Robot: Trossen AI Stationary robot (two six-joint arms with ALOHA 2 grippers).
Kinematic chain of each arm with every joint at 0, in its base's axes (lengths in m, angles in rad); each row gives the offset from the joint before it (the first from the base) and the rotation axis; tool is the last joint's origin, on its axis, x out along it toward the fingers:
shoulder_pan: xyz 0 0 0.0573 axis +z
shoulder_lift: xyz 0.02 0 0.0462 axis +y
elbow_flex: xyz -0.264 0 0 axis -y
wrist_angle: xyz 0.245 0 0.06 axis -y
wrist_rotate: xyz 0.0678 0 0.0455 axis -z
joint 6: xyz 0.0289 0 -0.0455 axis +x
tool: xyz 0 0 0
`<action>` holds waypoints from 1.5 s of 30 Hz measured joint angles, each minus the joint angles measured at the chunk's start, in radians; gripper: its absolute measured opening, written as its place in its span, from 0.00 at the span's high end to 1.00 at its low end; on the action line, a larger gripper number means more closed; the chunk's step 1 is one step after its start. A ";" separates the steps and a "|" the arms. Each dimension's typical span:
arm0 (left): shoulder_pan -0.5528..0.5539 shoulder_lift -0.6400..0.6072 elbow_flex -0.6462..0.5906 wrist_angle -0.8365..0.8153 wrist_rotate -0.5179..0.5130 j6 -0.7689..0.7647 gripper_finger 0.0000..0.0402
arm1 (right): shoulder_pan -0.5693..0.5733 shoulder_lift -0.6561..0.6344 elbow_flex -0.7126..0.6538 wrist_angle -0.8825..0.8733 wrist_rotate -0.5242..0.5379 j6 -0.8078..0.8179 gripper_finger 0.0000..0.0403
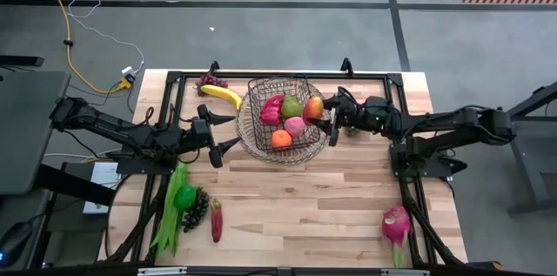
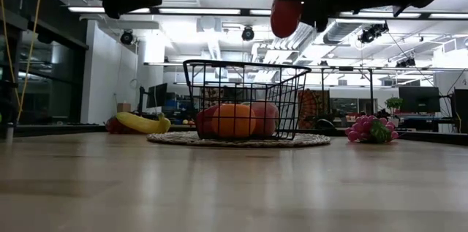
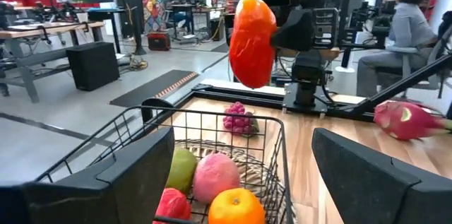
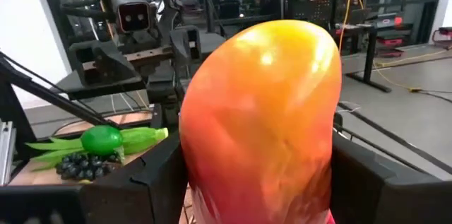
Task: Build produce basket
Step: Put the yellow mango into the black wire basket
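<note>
Right gripper (image 1: 328, 120) jaws clamped on mango (image 1: 313, 107), hovering above wire basket (image 1: 254, 128) at 3 o'clock rim. Left gripper (image 1: 224, 137) jaws open, empty, 9 o'clock. Risk: off-centre release, mango strikes rim, rolls onto counter (image 1: 305, 198).

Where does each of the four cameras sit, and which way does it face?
High view: overhead, facing down; both arms, basket.
Low view: table height, facing level; basket, arms above.
Left wrist view: over the open left gripper, facing the right gripper.
Right wrist view: behind the right gripper, shut on the mango, facing the left arm.
All share the mango.
</note>
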 joint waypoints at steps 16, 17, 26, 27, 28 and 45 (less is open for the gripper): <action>0.000 0.000 0.000 0.003 0.142 -0.063 0.19 | 0.070 -0.001 0.000 -0.009 -0.081 0.106 0.39; 0.000 0.000 0.000 0.003 0.143 -0.070 0.19 | 0.077 -0.001 0.000 -0.008 -0.081 0.108 0.39; 0.000 0.000 0.000 0.003 0.135 -0.071 0.19 | 0.121 -0.002 0.000 0.005 -0.080 0.136 0.39; 0.000 0.000 0.000 0.003 0.135 -0.071 0.19 | 0.127 -0.002 0.000 0.005 -0.080 0.130 0.39; 0.000 0.000 0.000 0.003 0.140 -0.070 0.19 | 0.132 -0.002 0.000 0.004 -0.080 0.128 0.39; 0.000 0.000 0.000 0.065 0.159 -0.121 0.19 | 0.209 -0.001 0.000 0.013 -0.070 0.074 0.39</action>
